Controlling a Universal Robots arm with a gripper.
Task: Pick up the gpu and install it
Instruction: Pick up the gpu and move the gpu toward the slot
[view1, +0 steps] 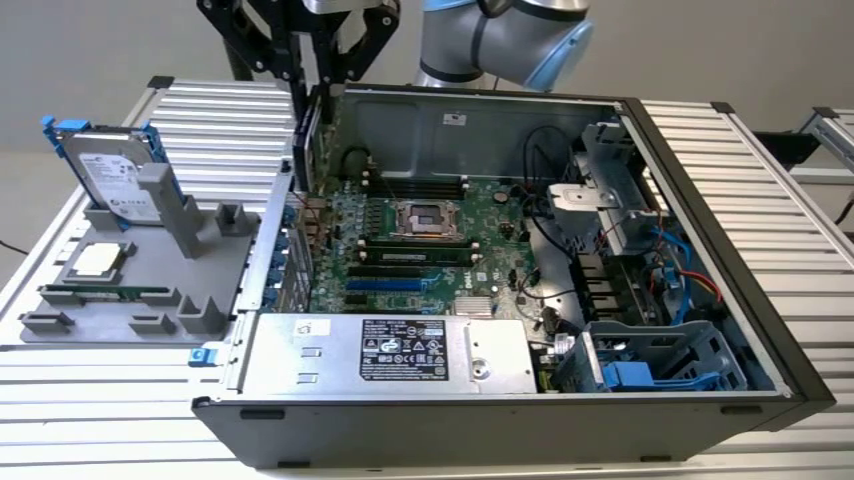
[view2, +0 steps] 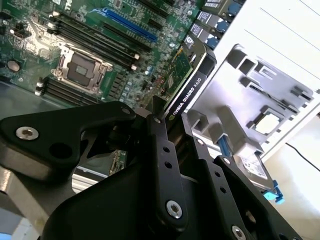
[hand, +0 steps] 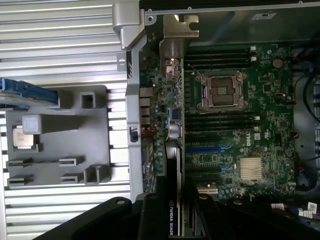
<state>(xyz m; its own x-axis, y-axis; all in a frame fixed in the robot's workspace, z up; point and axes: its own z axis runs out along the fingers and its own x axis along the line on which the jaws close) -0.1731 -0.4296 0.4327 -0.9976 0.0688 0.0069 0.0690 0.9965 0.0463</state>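
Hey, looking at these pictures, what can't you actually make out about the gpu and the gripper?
- Whether the gpu sits in a slot: in the first wrist view it shows edge-on and covers the motherboard under it.
- The gpu's gripped end: in the second wrist view the gripper and its linkage cover it.
- The gripper's upper part: cut off by the exterior view's top edge.

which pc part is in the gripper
The gpu, a thin green-and-black card, clamped in the black gripper; the silver hard drive and green memory stick sit in the grey holder.
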